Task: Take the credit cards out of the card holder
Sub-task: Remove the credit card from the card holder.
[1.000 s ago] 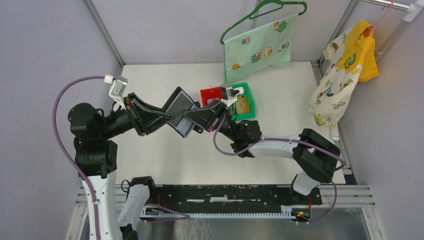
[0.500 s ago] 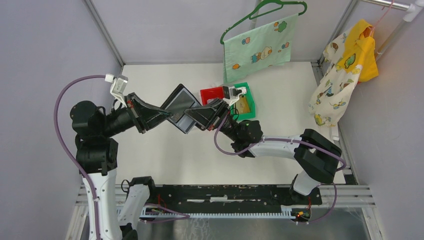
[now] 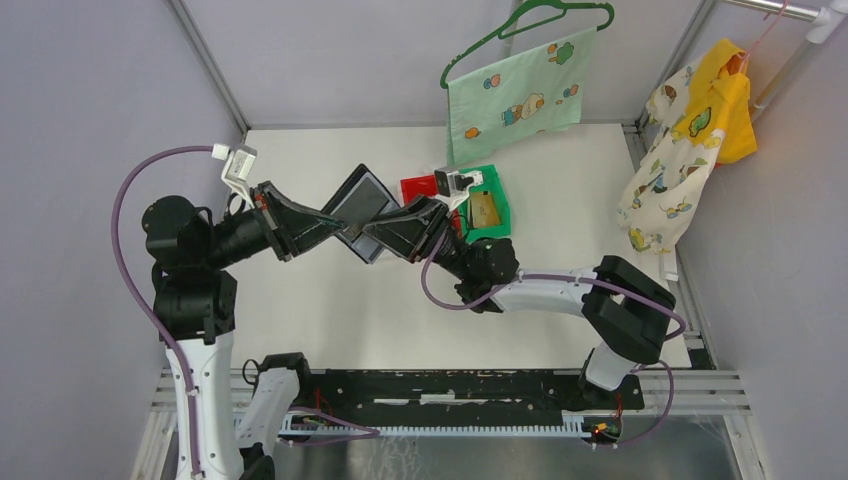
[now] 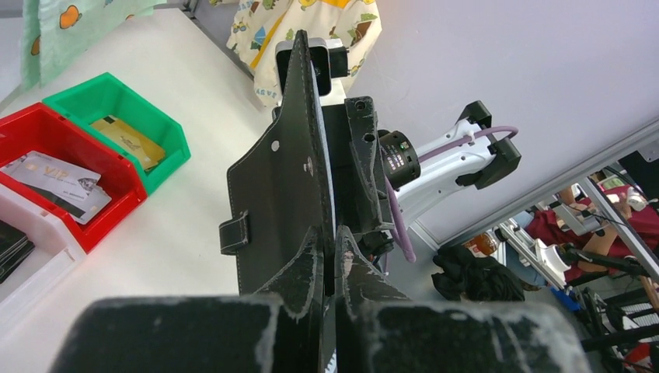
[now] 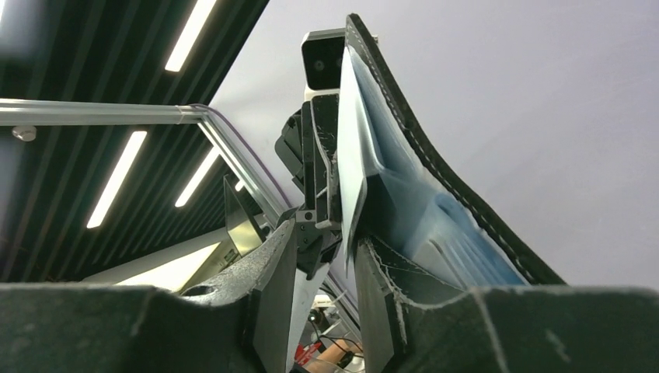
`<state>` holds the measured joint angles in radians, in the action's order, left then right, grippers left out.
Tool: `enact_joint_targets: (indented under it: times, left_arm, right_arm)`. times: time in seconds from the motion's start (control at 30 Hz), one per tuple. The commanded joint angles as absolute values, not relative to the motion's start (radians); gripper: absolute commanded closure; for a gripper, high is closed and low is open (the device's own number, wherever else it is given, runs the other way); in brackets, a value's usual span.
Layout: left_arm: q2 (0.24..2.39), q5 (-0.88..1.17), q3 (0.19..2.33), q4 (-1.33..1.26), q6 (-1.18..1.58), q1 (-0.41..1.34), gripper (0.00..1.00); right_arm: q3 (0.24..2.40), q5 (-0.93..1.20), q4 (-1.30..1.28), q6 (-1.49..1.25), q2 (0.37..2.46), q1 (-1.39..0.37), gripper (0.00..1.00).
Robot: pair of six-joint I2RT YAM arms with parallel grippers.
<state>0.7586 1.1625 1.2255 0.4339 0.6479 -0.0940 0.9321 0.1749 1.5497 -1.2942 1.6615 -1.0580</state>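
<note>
The card holder (image 3: 358,203) hangs in the air between the two arms, above the white table (image 3: 300,310) and just left of the red bin (image 3: 412,190). It is a flat, black, leather-like wallet with pale stitching along its edges.

The left gripper (image 4: 335,247) is clamped on the holder's lower edge, its worn pads pressed together with the leather between them. A second ago those jaws stood apart. The right gripper (image 5: 325,268), clamped then, now has its fingers parted. The holder's flap stands in the gap, against one pad and not pinched. From above, holder and arms have barely moved.

The left wrist view shows the grainy outer face, the small snap tab (image 4: 234,233) and the bins' contents: a whitish credit card (image 4: 56,180) lying in the red bin and a tan-gold credit card (image 4: 128,140) in the green bin (image 4: 169,152). The right wrist view shows the smooth, glossy grey-blue lining, curving up against the pale wall.
</note>
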Motion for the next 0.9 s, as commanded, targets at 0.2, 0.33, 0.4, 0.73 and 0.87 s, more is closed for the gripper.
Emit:
enact_joint_targets:
  times: [0.2, 0.33, 0.4, 0.73, 0.87]
  left_arm:
    - [0.747, 1.247, 1.236, 0.425, 0.621, -0.092, 0.98]
    - [0.746, 1.247, 1.239, 0.426, 0.621, -0.092, 0.98]
    - [0.746, 1.246, 1.243, 0.425, 0.624, -0.092, 0.92]
    - [0.743, 1.235, 1.223, 0.362, 0.715, -0.092, 0.6]
    - [0.743, 1.227, 1.219, 0.341, 0.75, -0.091, 0.8]
  right_arm:
    - [1.006, 0.171, 1.795, -1.335, 1.692, -1.062, 0.71]
    - [0.992, 0.167, 1.793, -1.334, 1.69, -1.061, 0.87]
    - [0.975, 0.162, 1.786, -1.323, 1.683, -1.061, 0.96]
    - [0.951, 0.175, 1.721, -1.244, 1.665, -1.077, 1.0]
    - [0.942, 0.179, 1.717, -1.232, 1.662, -1.078, 1.0]
